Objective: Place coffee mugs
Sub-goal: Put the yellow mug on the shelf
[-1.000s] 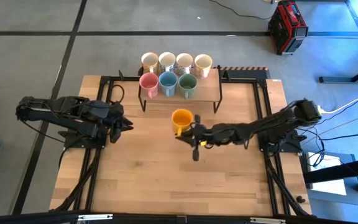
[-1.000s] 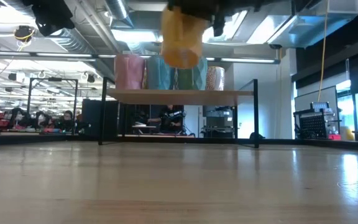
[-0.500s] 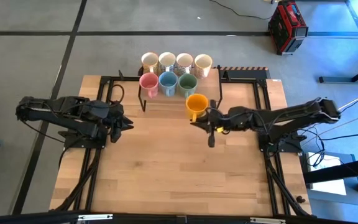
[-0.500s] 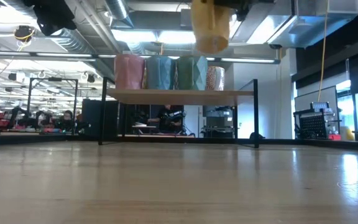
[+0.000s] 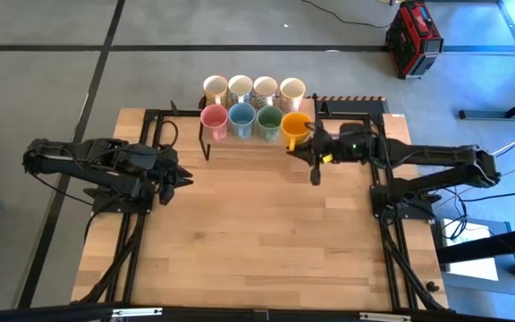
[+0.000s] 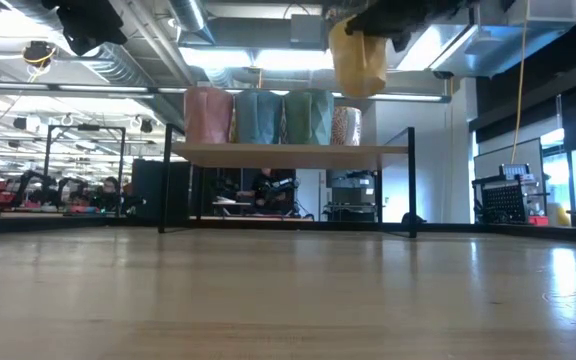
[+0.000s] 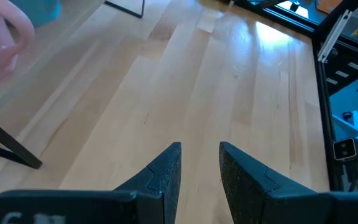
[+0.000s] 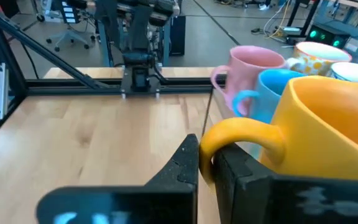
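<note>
The right gripper [image 5: 309, 152] is clamped on the handle of the orange mug [image 5: 295, 130], its fingers [image 8: 188, 163] pinching the handle loop, as the right wrist view shows. It holds the mug in the air above the rack [image 5: 304, 146], at the rack's right end. Just beside the gripper's load, away from the right arm, stand the green mug [image 5: 269, 122], the blue mug [image 5: 241, 118] and the pink mug [image 5: 214, 119] in a row. Beyond them, a row of four cream mugs [image 5: 254, 88], some seemingly patterned. The left gripper [image 5: 182, 178] waits well apart over the table [image 5: 249, 241], fingers [image 7: 166, 174] parted with nothing between them.
</note>
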